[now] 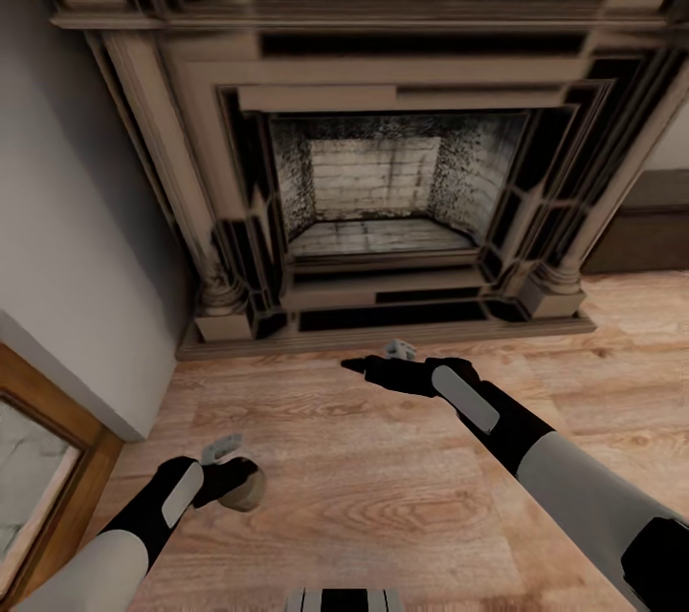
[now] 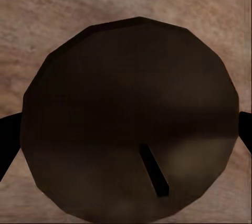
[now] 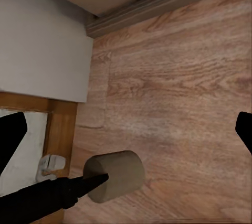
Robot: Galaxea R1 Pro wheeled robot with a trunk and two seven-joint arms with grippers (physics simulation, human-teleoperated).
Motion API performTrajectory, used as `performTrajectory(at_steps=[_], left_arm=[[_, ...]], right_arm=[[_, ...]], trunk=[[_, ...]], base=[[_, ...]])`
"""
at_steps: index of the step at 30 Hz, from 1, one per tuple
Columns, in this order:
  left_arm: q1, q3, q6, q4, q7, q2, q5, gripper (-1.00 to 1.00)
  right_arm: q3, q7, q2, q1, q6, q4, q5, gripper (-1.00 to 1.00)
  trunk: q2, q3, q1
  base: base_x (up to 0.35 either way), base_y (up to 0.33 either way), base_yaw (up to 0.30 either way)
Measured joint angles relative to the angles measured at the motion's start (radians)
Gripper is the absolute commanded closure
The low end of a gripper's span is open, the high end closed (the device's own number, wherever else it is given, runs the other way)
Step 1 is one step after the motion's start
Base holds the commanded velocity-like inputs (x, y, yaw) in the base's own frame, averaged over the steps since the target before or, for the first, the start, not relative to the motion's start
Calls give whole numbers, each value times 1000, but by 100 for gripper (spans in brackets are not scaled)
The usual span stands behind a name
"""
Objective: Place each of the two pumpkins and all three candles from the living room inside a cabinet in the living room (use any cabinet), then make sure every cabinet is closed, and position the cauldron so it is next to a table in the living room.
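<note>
Your left gripper (image 1: pixel 239 486) has its jaws pinching a candle (image 1: pixel 245 490) above the wood floor (image 1: pixel 383 497), near the grey wall (image 1: pixel 67 239). In the left wrist view the candle (image 2: pixel 131 124) shows end-on with its wick. Your right gripper (image 1: pixel 356 366) hangs before the fireplace (image 1: pixel 373 182), jaws spread with nothing between.

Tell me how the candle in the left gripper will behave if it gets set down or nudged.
The candle is a short round cylinder, so on its side it would probably roll across the smooth wood floor. Stood on its flat end it likely stays put. It looks rigid and light; the left gripper holds it.
</note>
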Motion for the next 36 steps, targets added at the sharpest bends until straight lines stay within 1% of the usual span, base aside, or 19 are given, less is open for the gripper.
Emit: performTrajectory(at_steps=[5,7,15,23,26,36], left_arm=[[0,4,10,-5,0,0,0,100],[0,5,11,-6,1,-2,0,100],[0,5,11,-6,3,-5,-1,100],[0,5,11,-6,3,-5,-1,100],[0,3,11,-6,4,-9,-2,100],[0,4,12,-5,3,-9,-2,100]], right_arm=[[-1,1,-2,0,-1,0,-1,-100],[-1,1,-1,0,0,-1,-1,-100],[-1,3,-7,0,-1,-1,-3,-100],[-4,5,-8,0,-3,0,-11,-100],[-12,4,-8,0,-3,1,-12,-100],[-16,3,-8,0,-3,2,-12,-100]], trunk=[[1,24,-2],[2,32,-4],[3,64,-7],[5,103,-11],[6,118,-12],[8,168,-17]], base=[[-278,0,-158],[-21,0,-11],[-2,0,-37],[0,0,-222],[0,0,-238],[0,0,-240]])
